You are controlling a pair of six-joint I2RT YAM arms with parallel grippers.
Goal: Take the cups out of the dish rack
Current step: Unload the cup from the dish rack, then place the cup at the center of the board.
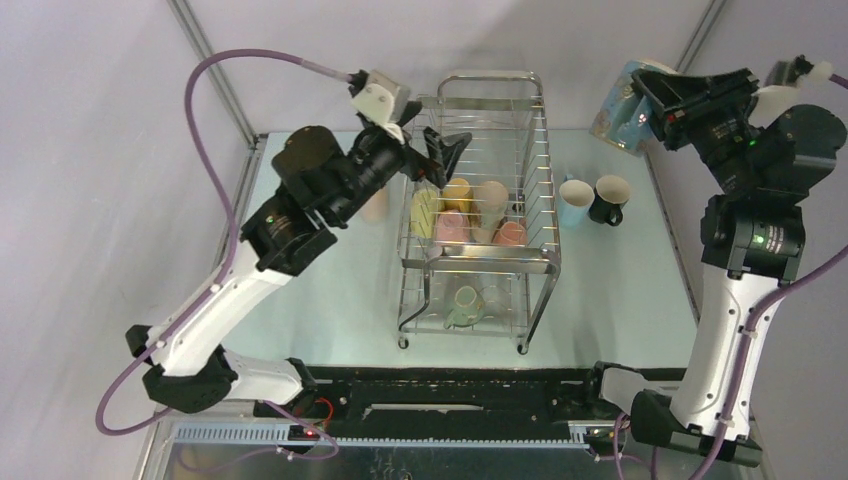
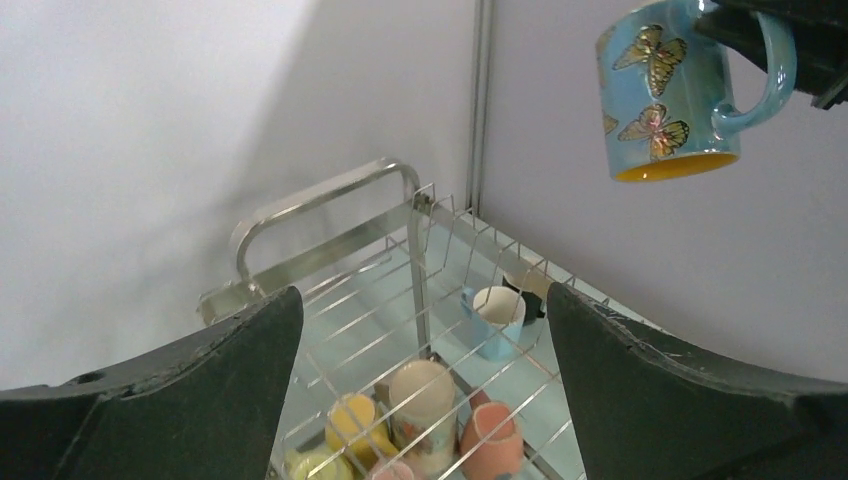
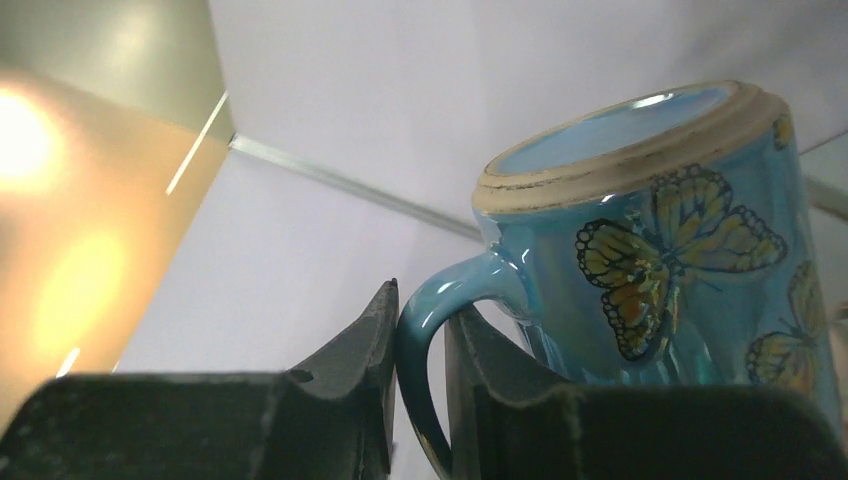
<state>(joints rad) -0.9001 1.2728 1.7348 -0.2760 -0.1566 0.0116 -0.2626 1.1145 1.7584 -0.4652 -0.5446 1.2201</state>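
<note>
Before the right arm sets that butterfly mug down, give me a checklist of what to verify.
1. Grip: right end effector closed on the butterfly mug by its handle. Ok.
2. Orientation: the mug hangs mouth down, while the light blue mug and black mug on the table stand mouth up. Probably not ok.
3. Landing spot: bare table on the near side of those two. Ok.
4. Left end effector: open, holding nothing, above the dish rack. Ok.
5. Its clearance from the rack wires: cannot tell.
6. Rack unloaded: a cream mug on top and a pale green mug below, among others. Not ok.
</note>
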